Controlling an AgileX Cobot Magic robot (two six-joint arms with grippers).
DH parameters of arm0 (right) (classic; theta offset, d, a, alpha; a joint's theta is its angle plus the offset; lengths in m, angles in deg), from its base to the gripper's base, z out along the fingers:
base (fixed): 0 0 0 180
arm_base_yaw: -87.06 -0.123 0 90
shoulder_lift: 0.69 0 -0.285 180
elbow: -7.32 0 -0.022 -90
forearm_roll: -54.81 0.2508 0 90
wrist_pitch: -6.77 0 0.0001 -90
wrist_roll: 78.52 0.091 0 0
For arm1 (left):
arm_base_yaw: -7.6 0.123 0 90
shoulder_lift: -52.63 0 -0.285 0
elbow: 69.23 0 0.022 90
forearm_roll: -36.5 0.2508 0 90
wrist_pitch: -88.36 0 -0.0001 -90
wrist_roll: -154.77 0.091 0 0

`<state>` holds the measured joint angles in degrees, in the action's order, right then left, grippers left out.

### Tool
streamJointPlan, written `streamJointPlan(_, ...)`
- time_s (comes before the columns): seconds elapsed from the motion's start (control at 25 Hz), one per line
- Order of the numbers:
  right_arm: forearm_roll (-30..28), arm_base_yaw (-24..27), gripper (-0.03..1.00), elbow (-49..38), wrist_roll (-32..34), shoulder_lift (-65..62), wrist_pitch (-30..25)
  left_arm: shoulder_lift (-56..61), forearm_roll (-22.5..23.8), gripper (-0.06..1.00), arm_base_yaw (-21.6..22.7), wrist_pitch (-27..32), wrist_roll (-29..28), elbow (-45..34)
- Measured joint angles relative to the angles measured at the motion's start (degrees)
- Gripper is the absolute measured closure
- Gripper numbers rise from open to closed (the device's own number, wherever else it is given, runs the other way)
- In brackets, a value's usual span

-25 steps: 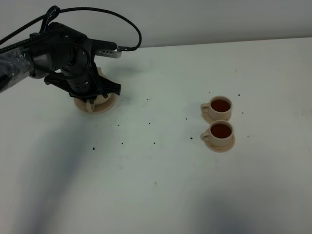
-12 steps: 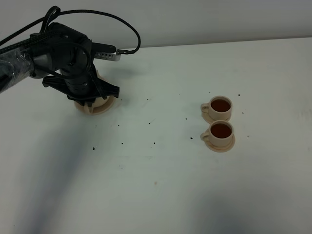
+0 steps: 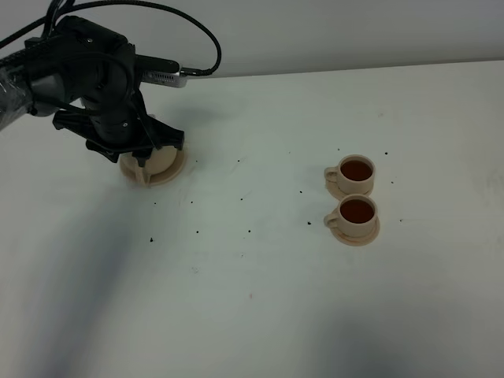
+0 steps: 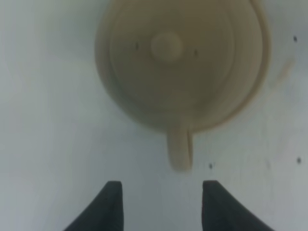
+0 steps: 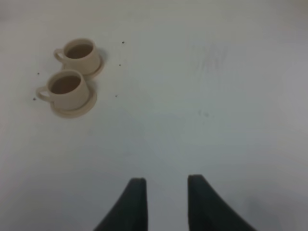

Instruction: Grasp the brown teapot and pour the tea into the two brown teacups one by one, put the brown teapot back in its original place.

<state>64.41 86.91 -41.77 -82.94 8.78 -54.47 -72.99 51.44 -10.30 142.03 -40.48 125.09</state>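
Note:
The brown teapot [image 3: 160, 160] stands on its wide round saucer [image 3: 172, 175] at the back left. In the left wrist view the teapot [image 4: 178, 62] is seen from above, its handle [image 4: 180, 153] pointing at the gap between the fingers. My left gripper [image 4: 161, 207] is open and empty, just short of the handle, and hovers over the pot [image 3: 140, 156]. The two brown teacups [image 3: 357, 171] [image 3: 357, 211] sit on small saucers at the right, both holding dark tea. They also show in the right wrist view [image 5: 79, 52] [image 5: 66, 85]. My right gripper [image 5: 166, 207] is open and empty over bare table.
Small dark specks [image 3: 249, 231] lie scattered on the white table between the teapot and the cups. The left arm's black cable [image 3: 206, 47] loops above the table's back edge. The right arm does not show in the exterior view.
My left arm has drawn back and to the left, away from the teapot handle. The teapot stays on its saucer. The cups have not moved.

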Motion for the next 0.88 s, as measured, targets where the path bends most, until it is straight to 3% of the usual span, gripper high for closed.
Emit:
streamJointPlan(0.24, 0.0, 0.0, 0.73, 0.0, 0.0, 0.0, 0.0, 8.8, -6.2, 0.51, 0.0, 13.8, 7.5, 0.0)
streamJointPlan(0.36, 0.0, 0.0, 0.73, 0.0, 0.0, 0.0, 0.0, 14.6, -9.4, 0.51, 0.0, 14.5, 8.4, -2.2)
streamJointPlan(0.48, 0.0, 0.0, 0.73, 0.0, 0.0, 0.0, 0.0, 22.0, -11.5, 0.51, 0.0, 14.5, 8.7, -9.6)
streamJointPlan(0.68, 0.0, 0.0, 0.73, 0.0, 0.0, 0.0, 0.0, 36.2, -11.9, 0.51, -0.1, 14.2, 8.7, -28.9)
streamJointPlan(0.88, 0.0, 0.0, 0.73, 0.0, 0.0, 0.0, 0.0, 51.6, -11.7, 0.51, -0.1, 10.5, 8.7, -45.1)
